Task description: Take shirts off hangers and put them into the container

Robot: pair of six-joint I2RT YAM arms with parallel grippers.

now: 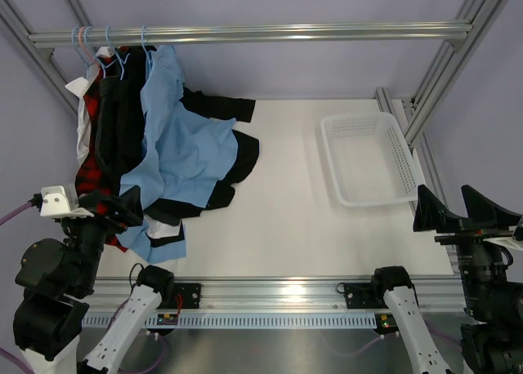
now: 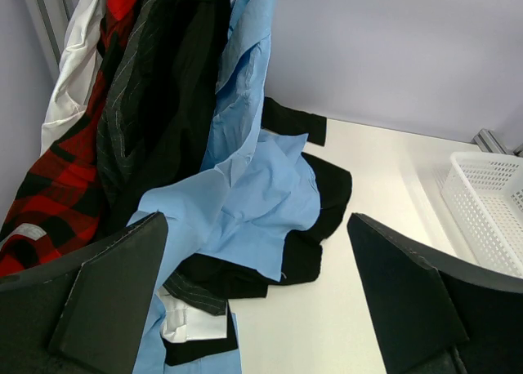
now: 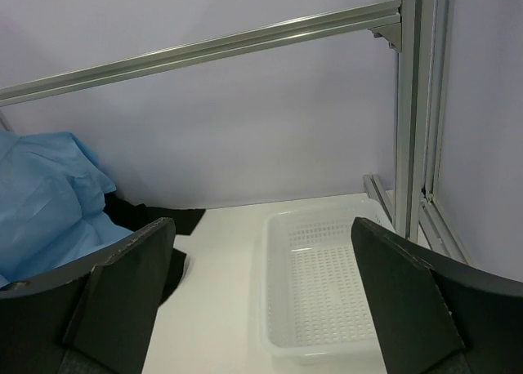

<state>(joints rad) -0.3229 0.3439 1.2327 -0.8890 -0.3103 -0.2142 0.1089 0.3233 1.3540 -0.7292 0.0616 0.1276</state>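
The left gripper point(image 2: 255, 224) and right gripper point(image 1: 447, 196) gape wide, holding nothing. Shirts point(image 1: 176, 145) hang tangled left of the basket point(image 1: 372, 201); tugging one could drag several hangers point(image 1: 114, 54) down.

Lilac walls point(image 1: 327, 72), aluminium frame point(image 1: 245, 34), white table point(image 1: 286, 219)

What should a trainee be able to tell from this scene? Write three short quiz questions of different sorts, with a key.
1. True or false: the white mesh basket already holds a shirt.
2. The light blue shirt is: A) hanging from the rail and spilling onto the table; B) folded inside the basket; C) rolled up beside the basket.
3. Fill in: the left pincer and the right pincer both stand ____.
Key: 1 false; 2 A; 3 open.
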